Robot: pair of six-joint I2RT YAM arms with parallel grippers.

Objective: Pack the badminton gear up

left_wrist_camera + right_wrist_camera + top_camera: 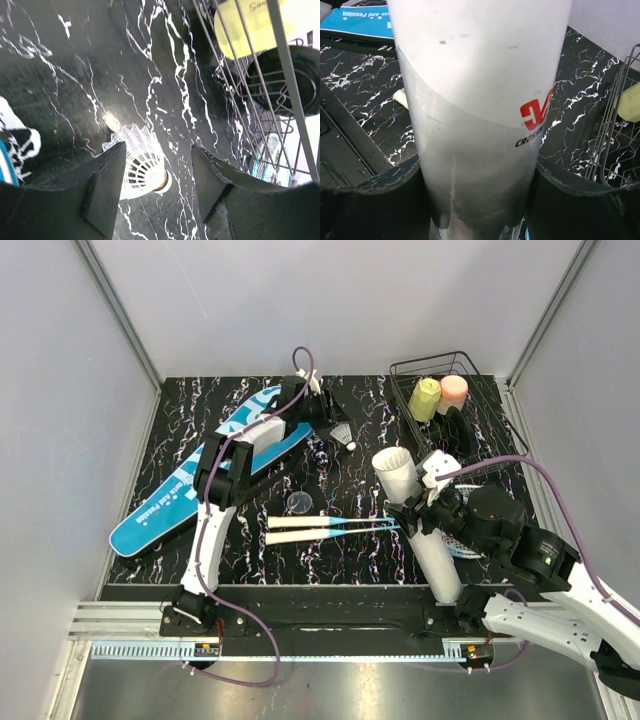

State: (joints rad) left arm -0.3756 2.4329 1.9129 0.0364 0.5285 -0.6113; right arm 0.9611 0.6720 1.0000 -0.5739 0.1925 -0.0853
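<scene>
A white feather shuttlecock lies on its side on the black marbled table. My left gripper hangs over it, open, with the shuttlecock between the fingers against the left one. My right gripper is shut on the long white tube, which tilts with its open mouth up and toward the back. Two blue-framed rackets lie side by side with their white handles to the left and their heads under the right arm. The blue cover lies diagonally at the left.
A black wire basket at the back right holds a yellow bottle and a pink bottle. A small clear round lid lies near the racket handles. Grey walls enclose the table.
</scene>
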